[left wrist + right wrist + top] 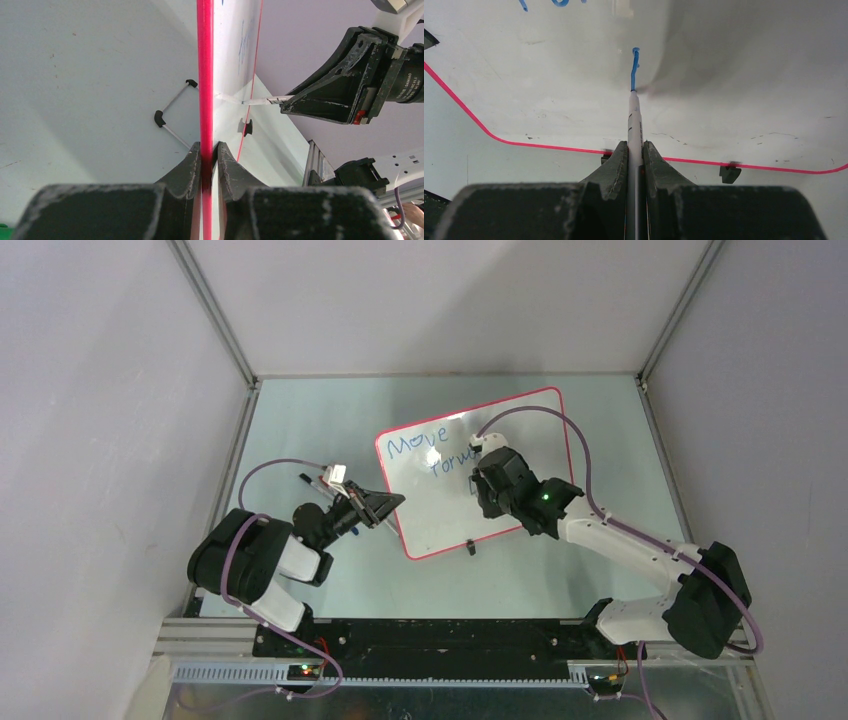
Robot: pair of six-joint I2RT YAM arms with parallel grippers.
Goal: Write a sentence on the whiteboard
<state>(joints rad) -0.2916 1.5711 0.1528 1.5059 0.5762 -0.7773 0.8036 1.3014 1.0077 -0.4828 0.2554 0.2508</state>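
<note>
On desk, centre: board, light, stiff, glossy, apt to slide. The left tool is pinched on its 8 o'clock frame edge, a sound hold. The right tool clamps the marker, tip on board below the sentence, perhaps "Move forw".

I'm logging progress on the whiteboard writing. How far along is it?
Done: the sentence so far reads "Move" plus a second word, partly hidden, and the start of a third line on the whiteboard. In hand: the left gripper clamps the board's edge; the right gripper holds a marker, tip on the board. Left: the remaining letters.
</note>
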